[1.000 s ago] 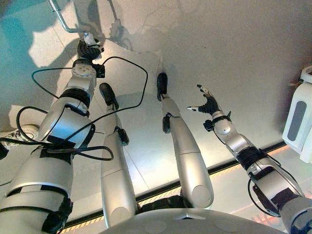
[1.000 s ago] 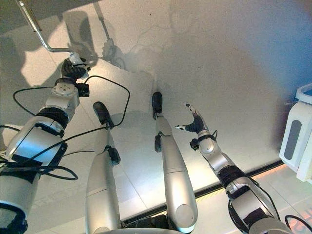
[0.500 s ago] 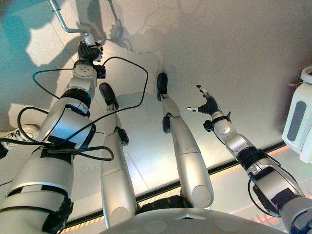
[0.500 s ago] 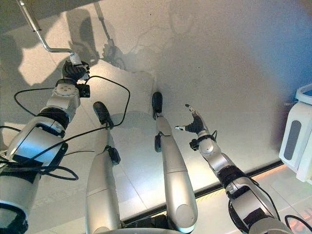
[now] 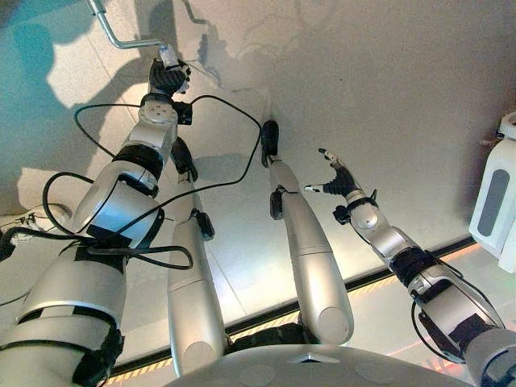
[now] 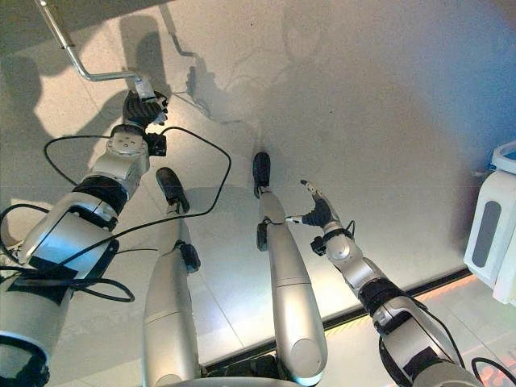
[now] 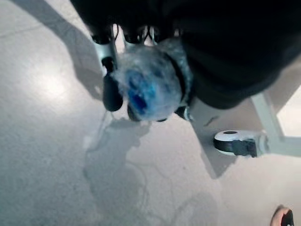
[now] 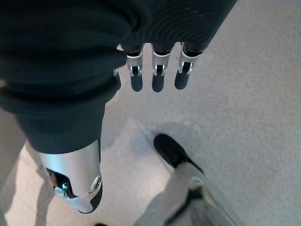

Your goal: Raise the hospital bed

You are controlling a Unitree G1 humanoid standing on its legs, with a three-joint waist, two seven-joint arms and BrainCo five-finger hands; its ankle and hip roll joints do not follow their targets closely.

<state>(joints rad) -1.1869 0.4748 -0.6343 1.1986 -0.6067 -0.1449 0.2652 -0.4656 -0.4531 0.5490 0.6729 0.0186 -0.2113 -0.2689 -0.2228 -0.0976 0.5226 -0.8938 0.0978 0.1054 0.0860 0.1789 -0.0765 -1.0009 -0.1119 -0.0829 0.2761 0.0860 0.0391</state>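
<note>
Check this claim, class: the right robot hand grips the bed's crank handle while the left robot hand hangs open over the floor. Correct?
Not quite: the hands are swapped. The left eye view shows the left robot hand gripping the crank handle, while the right robot hand hangs open over the floor.

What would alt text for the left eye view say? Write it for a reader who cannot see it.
The robot's left hand is curled round the grip of a bent metal crank handle low over a pale speckled floor. The right hand hangs open in the air, holding nothing. A white cabinet stands at the right edge.
</note>
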